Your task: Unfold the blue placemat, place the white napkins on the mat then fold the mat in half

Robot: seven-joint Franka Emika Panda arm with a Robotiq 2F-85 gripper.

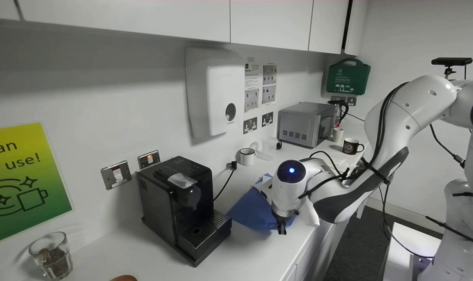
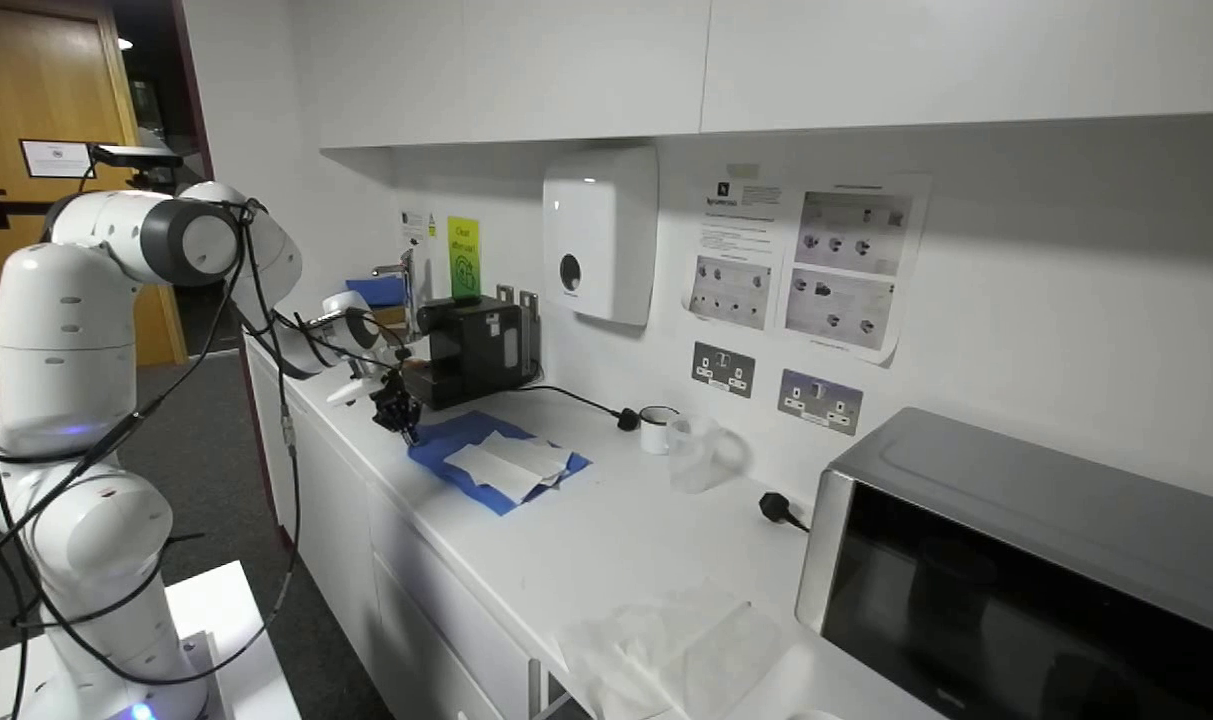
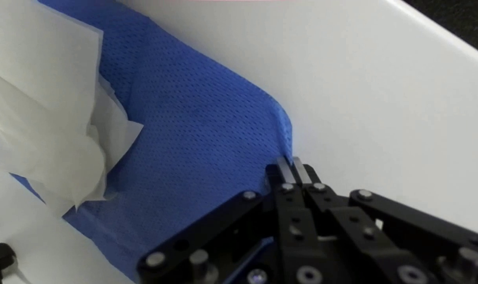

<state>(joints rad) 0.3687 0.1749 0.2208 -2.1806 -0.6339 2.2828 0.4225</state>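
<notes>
The blue placemat [image 3: 207,118] lies spread on the white counter, seen in the wrist view and in both exterior views. White napkins [image 2: 511,462] rest on top of it in a loose, crumpled stack towards one end; in the wrist view the napkins [image 3: 53,114] show at the left, some corners reaching past the mat's edge. My gripper [image 3: 292,162] is shut on a pinched edge of the mat, where the cloth rises in a small fold between the fingertips. In an exterior view the gripper [image 1: 282,230] points down at the mat's corner near the counter's front, and the arm hides most napkins.
A black coffee machine [image 1: 181,210] stands close beside the mat. Behind are a white mug [image 2: 658,430], a clear plastic jug [image 2: 694,455] and a black plug [image 2: 627,419]. Crumpled white sheets [image 2: 686,650] lie near the microwave [image 2: 1026,570]. The counter's front edge [image 3: 439,29] runs nearby.
</notes>
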